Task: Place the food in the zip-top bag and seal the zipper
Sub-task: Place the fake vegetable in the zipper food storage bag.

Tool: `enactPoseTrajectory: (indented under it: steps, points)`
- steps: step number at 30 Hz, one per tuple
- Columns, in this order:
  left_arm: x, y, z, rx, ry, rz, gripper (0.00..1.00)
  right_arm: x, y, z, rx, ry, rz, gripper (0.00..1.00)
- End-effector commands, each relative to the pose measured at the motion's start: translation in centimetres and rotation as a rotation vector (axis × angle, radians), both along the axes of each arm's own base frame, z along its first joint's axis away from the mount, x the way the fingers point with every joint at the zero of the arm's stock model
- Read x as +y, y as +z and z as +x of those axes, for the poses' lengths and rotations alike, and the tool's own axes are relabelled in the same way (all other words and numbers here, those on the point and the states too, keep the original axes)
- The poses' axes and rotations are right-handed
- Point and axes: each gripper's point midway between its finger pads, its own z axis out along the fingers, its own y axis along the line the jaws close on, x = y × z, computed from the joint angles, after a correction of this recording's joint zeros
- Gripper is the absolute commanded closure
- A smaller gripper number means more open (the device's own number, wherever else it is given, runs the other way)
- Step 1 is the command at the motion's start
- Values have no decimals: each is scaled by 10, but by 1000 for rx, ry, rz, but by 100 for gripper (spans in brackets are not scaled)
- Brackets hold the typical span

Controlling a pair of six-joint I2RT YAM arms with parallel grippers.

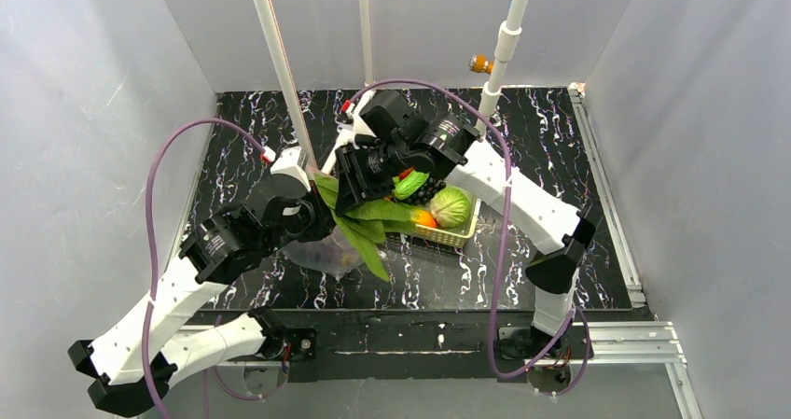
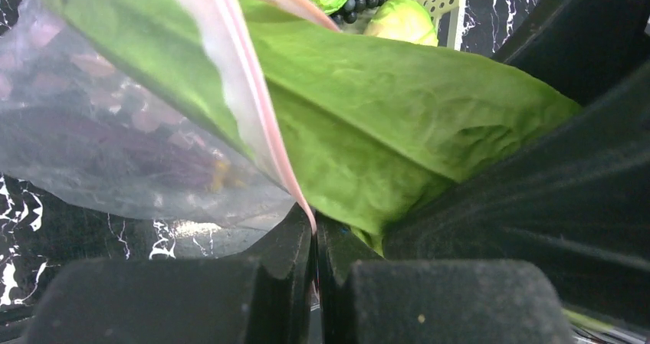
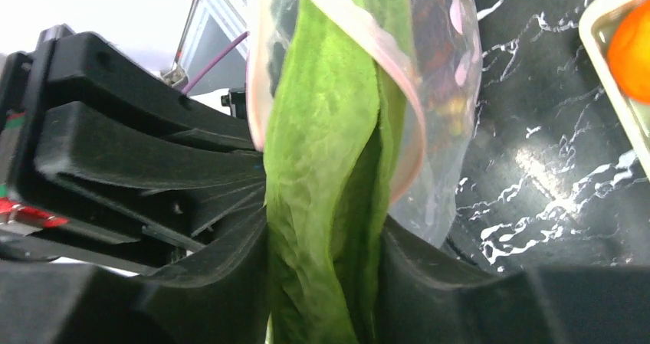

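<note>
My left gripper is shut on the pinkish zipper at the mouth edge of the clear zip-top bag, which hangs just above the dark table. A dark-purple eggplant shows dimly through the plastic. My right gripper has the long green leaves filling the gap between its fingers, touching both. The leaf tips reach into the bag mouth, past the zipper. From above, the leaves slant from the right gripper over the bag. The round cabbage lies in the basket.
The pale slotted basket sits right of the bag and also holds an orange piece, dark grapes and a green item. Three white poles rise behind the arms. Grey walls enclose the table.
</note>
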Motion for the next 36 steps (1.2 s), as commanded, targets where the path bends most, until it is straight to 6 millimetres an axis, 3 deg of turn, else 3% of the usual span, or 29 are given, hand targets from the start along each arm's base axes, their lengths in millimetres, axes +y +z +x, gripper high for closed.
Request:
enactPoseTrajectory:
  steps: [1, 11, 18, 20, 22, 24, 28, 30, 32, 34, 36]
  points:
    - [-5, 12, 2, -18, 11, -56, 100, 15, 24, -13, -85, 160, 119, 42]
    - [22, 22, 4, -104, 158, -138, 100, -3, 67, -39, -129, 232, 355, 21]
    - [26, 31, 1, -121, 173, -180, 100, -11, 49, -28, -190, 172, 272, 21]
    - [23, 33, 0, -118, 158, -190, 100, -10, 52, -24, -226, 151, 267, 29]
    - [18, 35, 0, -108, 138, -190, 100, -6, 54, -18, -244, 122, 263, 50]
    - [14, 36, 0, -98, 117, -174, 100, -1, 56, -7, -282, 76, 234, 58]
    - [13, 38, 3, -91, 126, -154, 100, 15, 55, 9, -343, 30, 174, 88]
    - [11, 40, 4, -95, 117, -159, 100, 18, 47, 16, -421, -8, 80, 91]
    - [9, 38, 5, -84, 110, -139, 100, 11, 43, 28, -534, -62, -41, 86]
    - [13, 33, 4, -63, 117, -100, 100, 11, 39, 26, -534, -21, -56, 65]
    - [15, 30, 4, -51, 116, -73, 100, 18, 30, 8, -441, 107, 12, 48]
